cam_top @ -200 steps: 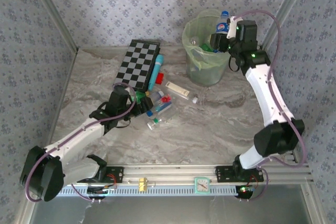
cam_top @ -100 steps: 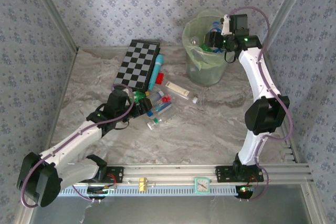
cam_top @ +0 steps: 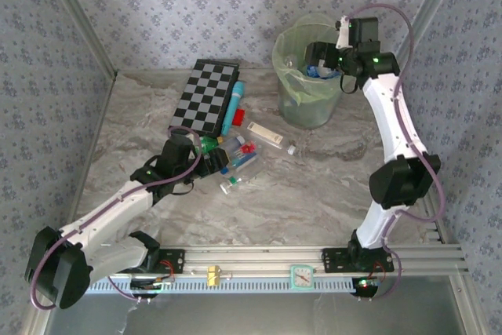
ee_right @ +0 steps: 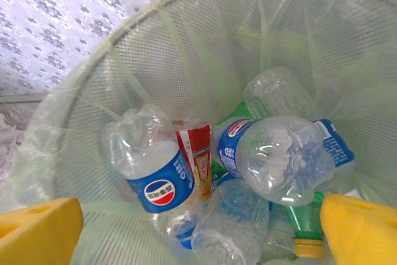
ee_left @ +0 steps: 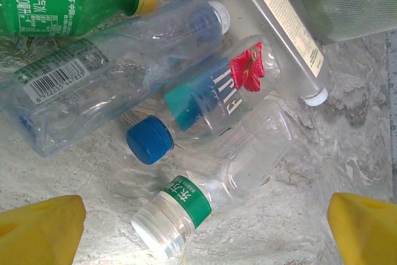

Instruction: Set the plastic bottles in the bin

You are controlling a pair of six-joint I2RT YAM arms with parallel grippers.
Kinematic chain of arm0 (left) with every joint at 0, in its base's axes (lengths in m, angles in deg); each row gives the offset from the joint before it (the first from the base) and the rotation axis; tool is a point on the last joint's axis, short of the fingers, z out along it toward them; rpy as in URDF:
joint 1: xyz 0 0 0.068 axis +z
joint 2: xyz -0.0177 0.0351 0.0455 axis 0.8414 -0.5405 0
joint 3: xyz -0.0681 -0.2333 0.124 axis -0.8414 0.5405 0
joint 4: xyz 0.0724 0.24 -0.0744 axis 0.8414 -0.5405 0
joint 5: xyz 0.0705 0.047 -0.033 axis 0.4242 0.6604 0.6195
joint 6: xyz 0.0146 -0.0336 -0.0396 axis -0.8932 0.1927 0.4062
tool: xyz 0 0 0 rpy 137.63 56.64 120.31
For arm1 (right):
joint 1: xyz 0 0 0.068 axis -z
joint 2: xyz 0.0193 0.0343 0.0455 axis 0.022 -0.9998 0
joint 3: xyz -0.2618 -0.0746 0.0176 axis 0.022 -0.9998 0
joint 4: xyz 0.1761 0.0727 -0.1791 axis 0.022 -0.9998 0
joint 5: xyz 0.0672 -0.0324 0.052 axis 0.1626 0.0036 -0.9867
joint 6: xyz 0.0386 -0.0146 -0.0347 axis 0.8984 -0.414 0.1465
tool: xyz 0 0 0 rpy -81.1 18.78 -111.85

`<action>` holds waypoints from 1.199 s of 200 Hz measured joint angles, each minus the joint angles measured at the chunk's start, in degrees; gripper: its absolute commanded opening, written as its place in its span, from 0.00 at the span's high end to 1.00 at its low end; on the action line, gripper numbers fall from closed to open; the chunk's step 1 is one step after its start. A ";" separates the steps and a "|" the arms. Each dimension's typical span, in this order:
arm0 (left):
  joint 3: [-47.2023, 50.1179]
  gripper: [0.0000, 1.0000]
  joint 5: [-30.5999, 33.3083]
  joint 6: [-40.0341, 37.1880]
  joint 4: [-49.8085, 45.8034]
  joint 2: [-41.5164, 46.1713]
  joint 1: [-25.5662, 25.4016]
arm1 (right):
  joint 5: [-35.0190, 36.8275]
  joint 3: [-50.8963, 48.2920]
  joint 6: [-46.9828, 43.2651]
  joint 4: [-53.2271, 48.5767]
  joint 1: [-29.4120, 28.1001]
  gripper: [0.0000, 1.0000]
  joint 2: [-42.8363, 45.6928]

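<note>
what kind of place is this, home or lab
Most likely a robot test cell, not a home: wallpapered panels box in a marble-look table, two arms stand bolted to a metal rail, and plastic bottles and a bin sit on it.

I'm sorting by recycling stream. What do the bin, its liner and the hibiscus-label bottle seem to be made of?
Bin: fine rigid mesh, going by the grid pattern of its wall; whether plastic or metal I cannot tell.
Liner: thin translucent pale-green plastic film, wrinkled and draped over the rim.
Hibiscus-label bottle: clear glossy plastic, see-through with bright highlights, and a matte blue cap.
</note>
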 measured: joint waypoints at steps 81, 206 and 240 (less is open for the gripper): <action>-0.83 0.00 -0.09 -3.50 -0.04 -2.71 -1.27 | 2.51 -27.56 1.38 10.14 -6.82 0.00 25.16; -10.45 0.13 -1.27 -18.99 -0.59 -18.88 -8.17 | 10.84 -67.54 18.21 23.26 -17.46 0.00 42.73; -13.90 0.14 1.95 -22.16 -2.49 -24.04 -12.87 | 11.98 -70.62 20.87 25.83 -17.46 0.00 42.69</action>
